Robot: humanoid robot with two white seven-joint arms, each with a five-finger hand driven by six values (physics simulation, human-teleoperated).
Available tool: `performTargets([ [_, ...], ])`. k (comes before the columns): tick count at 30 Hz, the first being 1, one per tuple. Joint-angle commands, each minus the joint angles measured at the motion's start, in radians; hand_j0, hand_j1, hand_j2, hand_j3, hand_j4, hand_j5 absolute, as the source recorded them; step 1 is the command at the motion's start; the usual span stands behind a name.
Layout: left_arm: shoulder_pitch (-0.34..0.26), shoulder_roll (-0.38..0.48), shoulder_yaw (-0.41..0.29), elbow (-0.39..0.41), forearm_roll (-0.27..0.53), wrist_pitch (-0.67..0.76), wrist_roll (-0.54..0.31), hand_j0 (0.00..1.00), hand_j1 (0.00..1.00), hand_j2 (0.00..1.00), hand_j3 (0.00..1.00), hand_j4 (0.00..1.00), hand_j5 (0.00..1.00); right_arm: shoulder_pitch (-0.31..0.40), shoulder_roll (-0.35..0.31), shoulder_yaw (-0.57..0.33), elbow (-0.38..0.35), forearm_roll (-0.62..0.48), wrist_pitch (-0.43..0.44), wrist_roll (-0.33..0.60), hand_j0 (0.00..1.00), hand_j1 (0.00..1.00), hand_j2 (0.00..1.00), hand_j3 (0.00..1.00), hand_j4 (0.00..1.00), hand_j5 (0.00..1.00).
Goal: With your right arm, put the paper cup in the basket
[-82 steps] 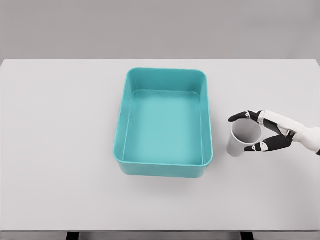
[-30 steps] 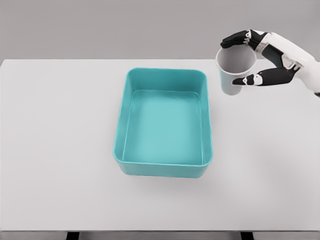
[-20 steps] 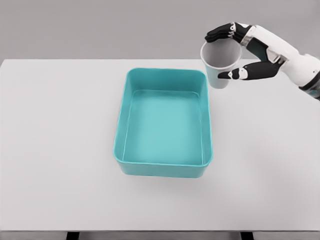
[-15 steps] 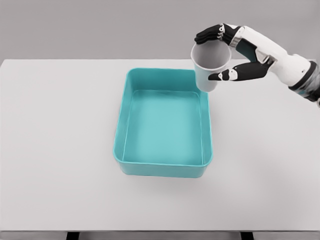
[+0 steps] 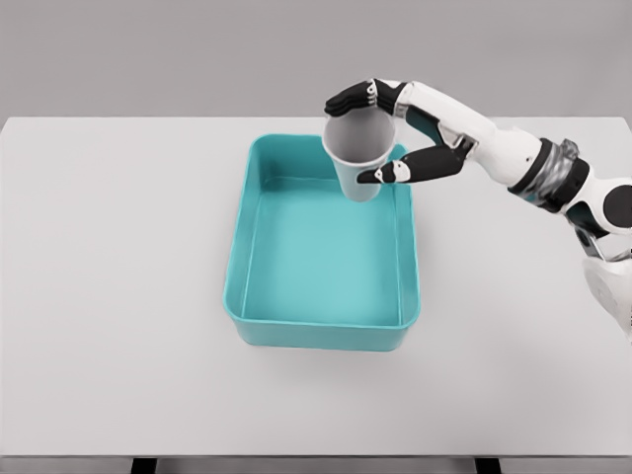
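Observation:
A white paper cup (image 5: 356, 155) hangs upright in the air over the far right part of the teal basket (image 5: 241, 247). My right hand (image 5: 367, 136) is shut on the cup, dark fingers over its far rim and the thumb (image 5: 387, 175) against its near side. The white right arm reaches in from the right edge. The basket is a rectangular tub with rounded corners and nothing inside it. The left arm is not in view.
The basket stands in the middle of a plain white table (image 5: 118, 247). A grey wall lies behind the table's far edge.
The right hand lifted the cup from the table right of the basket, then carried it left; now it hangs over the basket's far right corner.

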Motion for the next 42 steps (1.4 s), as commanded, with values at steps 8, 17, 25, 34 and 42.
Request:
performTargets([
  [8, 0.0, 0.0, 0.0, -0.001, 0.001, 0.0, 0.0, 1.0, 1.0, 1.0, 1.0, 1.0, 1.0, 0.009, 0.046, 0.04, 0.037, 0.116, -0.004, 0.0, 0.76, 0.76, 0.76, 0.76, 0.76, 0.76],
  [17, 0.0, 0.0, 0.0, 0.001, 0.001, 0.0, 0.0, 1.0, 1.0, 1.0, 1.0, 1.0, 1.0, 0.012, 0.083, 0.043, 0.092, 0.159, -0.013, 0.0, 0.76, 0.76, 0.76, 0.76, 0.76, 0.76],
  [25, 0.0, 0.0, 0.0, -0.001, -0.001, 0.0, 0.0, 1.0, 1.0, 1.0, 1.0, 1.0, 1.0, 0.014, 0.098, 0.049, 0.115, 0.196, -0.016, 0.0, 0.76, 0.76, 0.76, 0.76, 0.76, 0.76],
  [34, 0.0, 0.0, 0.0, -0.001, -0.001, 0.0, 0.0, 1.0, 1.0, 1.0, 1.0, 1.0, 1.0, 0.014, 0.117, 0.061, 0.141, 0.255, -0.014, 0.0, 0.76, 0.76, 0.76, 0.76, 0.76, 0.76],
  [42, 0.0, 0.0, 0.0, -0.001, -0.001, 0.0, 0.0, 1.0, 1.0, 1.0, 1.0, 1.0, 1.0, 0.012, 0.137, 0.061, 0.171, 0.279, -0.016, 0.0, 0.76, 0.76, 0.76, 0.76, 0.76, 0.76],
])
